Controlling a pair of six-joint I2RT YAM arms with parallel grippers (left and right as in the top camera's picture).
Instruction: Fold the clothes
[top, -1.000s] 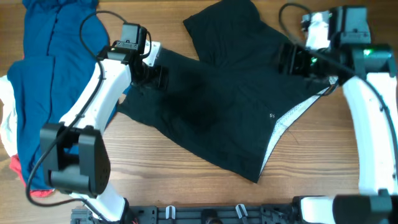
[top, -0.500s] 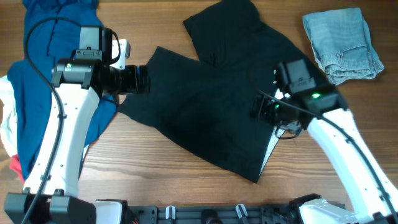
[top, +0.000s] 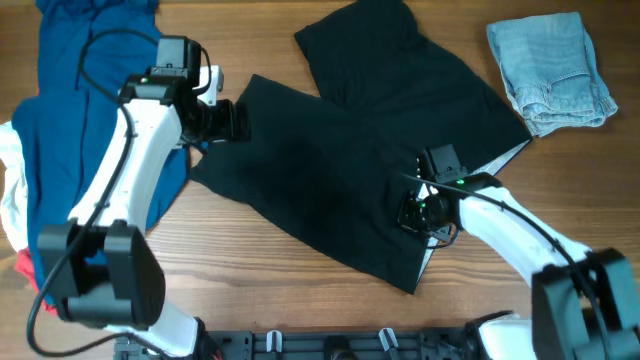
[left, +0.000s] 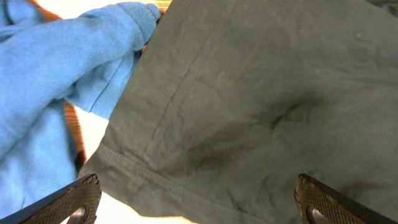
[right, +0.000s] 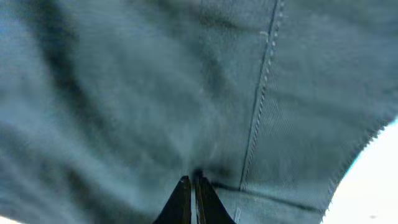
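Note:
A black garment (top: 330, 170) lies spread across the middle of the table. My left gripper (top: 238, 122) hovers at its left edge, jaws wide open. In the left wrist view the hem of the black garment (left: 249, 93) runs between the open fingers (left: 81, 196) of the left gripper (left: 199, 205), which hold nothing. My right gripper (top: 408, 215) is down on the garment's lower right part, near the pale inner lining. Seen from the right wrist, that gripper (right: 193, 183) is shut, with a pucker of the black cloth (right: 155, 93) pinched at its tips.
A pile of blue clothes (top: 70, 130) lies at the left, touching the black garment's left edge, and shows as blue cloth (left: 56, 68) in the left wrist view. White cloth (top: 10, 200) and something red (top: 25, 270) sit at the far left. Folded light denim (top: 550, 70) lies at the back right.
The right arm swept from the back right down to the garment's lower right part and its jaws closed on the cloth. The left gripper opened fully and stayed at the garment's left edge.

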